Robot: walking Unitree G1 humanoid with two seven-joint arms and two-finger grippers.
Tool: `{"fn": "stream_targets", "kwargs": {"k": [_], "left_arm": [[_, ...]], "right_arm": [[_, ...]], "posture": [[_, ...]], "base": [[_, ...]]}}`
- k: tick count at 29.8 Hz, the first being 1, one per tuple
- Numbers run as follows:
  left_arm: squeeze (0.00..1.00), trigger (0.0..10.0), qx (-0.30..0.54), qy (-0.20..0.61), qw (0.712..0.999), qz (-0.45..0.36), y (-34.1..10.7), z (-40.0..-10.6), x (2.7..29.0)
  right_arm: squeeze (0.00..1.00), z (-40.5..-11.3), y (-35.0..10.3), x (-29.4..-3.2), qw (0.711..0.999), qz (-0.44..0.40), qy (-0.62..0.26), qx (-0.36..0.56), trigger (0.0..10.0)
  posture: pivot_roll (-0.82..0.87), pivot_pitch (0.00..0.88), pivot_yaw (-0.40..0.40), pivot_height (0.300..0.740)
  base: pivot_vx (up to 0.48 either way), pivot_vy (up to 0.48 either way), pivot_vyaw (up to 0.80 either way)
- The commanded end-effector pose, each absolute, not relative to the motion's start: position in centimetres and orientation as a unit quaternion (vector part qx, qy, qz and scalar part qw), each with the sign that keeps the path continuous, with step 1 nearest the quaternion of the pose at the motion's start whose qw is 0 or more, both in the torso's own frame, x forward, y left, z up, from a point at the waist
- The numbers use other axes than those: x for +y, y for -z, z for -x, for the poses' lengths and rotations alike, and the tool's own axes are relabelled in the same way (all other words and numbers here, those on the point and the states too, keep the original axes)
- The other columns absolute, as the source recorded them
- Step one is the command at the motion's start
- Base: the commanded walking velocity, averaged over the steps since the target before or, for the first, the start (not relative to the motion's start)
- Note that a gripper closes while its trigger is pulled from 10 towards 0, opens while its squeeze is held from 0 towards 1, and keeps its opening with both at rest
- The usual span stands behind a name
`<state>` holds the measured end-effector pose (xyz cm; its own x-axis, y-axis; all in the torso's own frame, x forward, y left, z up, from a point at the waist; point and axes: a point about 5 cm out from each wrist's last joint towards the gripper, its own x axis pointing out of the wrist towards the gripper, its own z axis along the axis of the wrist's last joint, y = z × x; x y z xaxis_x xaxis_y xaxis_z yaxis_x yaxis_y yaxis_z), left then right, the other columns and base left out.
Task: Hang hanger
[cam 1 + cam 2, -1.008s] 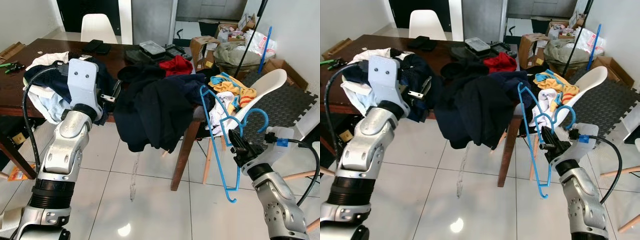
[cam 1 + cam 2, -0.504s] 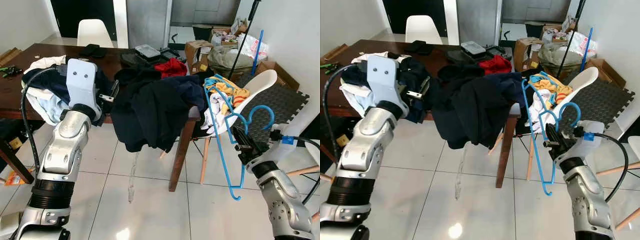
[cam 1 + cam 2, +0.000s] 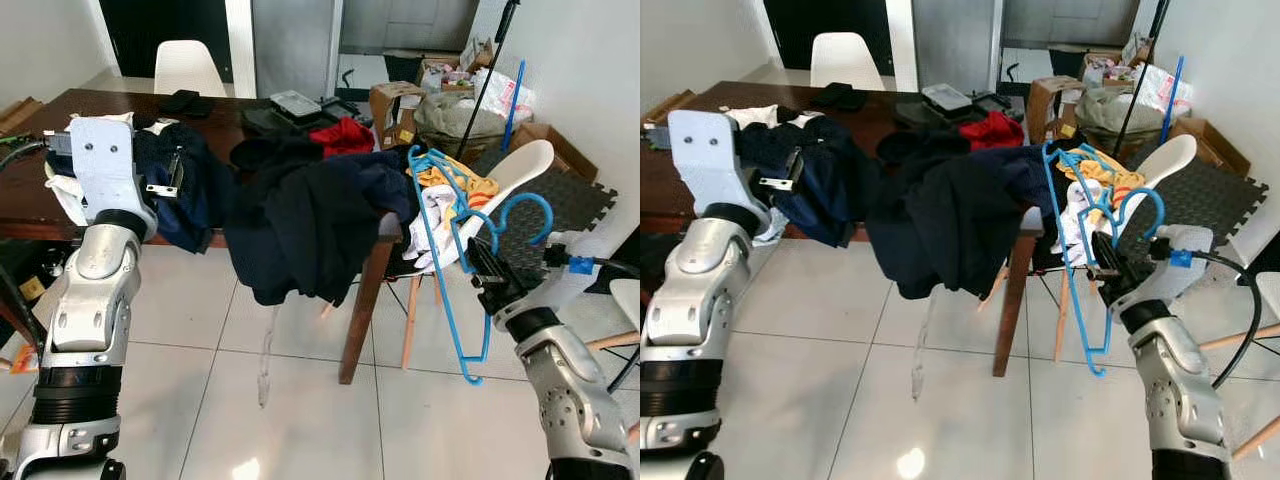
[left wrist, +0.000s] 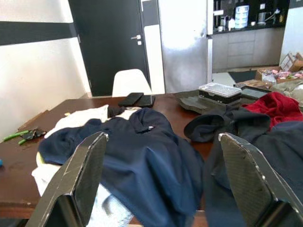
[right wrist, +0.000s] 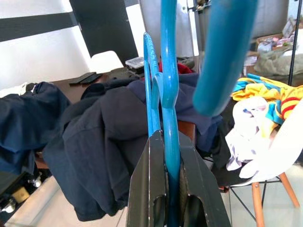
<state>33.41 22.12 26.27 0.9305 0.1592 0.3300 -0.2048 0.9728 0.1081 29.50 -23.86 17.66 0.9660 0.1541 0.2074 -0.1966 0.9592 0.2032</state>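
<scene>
Plastic, thin and blue, the hanger (image 3: 447, 250) looks light and fairly stiff, though its long slender bars would likely flex and swing if moved sharply, and the smooth surface could slip in a loose pinch. The sensible hold is at the neck just under the hook, which is where the right gripper (image 3: 482, 272) has it: the right wrist view shows the two black fingers (image 5: 150, 189) pressed tight on the blue neck, hook curving overhead. From that hold the triangular frame hangs tilted forward and down toward the tiled floor, its upper shoulder reaching near the white chair (image 3: 520, 170) heaped with coloured laundry, beside the corner of the dark wooden table (image 3: 30, 190). A dark jacket (image 3: 300, 225) drapes over that table edge, well to the robot's left of the hanger. The left gripper (image 4: 161, 184) is raised over the table with its fingers spread wide and holding nothing, a navy garment (image 4: 137, 151) lying ahead of it.
</scene>
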Motion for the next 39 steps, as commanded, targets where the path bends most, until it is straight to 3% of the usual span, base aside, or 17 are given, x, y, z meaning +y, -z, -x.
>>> {"fn": "stream_targets", "kwargs": {"k": [1, 10, 17, 39], "left_arm": [[0.0, 10.0, -0.152, -0.113, 0.979, -0.08, -25.89, -33.24, 23.23], [0.0, 10.0, -0.151, -0.113, 0.979, -0.072, -25.15, -32.7, 22.96], [0.0, 10.0, -0.15, -0.115, 0.98, -0.066, -25.04, -32.68, 22.94], [0.0, 10.0, -0.166, -0.107, 0.978, -0.067, -25.51, -32.77, 22.85]], "right_arm": [[0.0, -29.67, -17.49, -23.73, 0.985, -0.116, -0.09, -0.091, 10.0], [0.0, -29.26, -17.55, -24.02, 0.985, -0.113, -0.09, -0.091, 10.0], [0.0, -29.23, -17.6, -24.03, 0.985, -0.112, -0.092, -0.09, 10.0], [0.0, -29.53, -17.54, -23.14, 0.984, -0.105, -0.119, -0.081, 10.0]], "posture": [[0.06, 0.057, -0.054, 0.74], [0.06, 0.066, -0.059, 0.74], [0.06, 0.07, -0.06, 0.74], [0.06, 0.055, -0.064, 0.74]], "base": [[0.0, 0.412, 0.0], [0.0, 0.391, 0.0], [0.0, 0.0, 0.0], [0.457, 0.0, 0.0]]}}
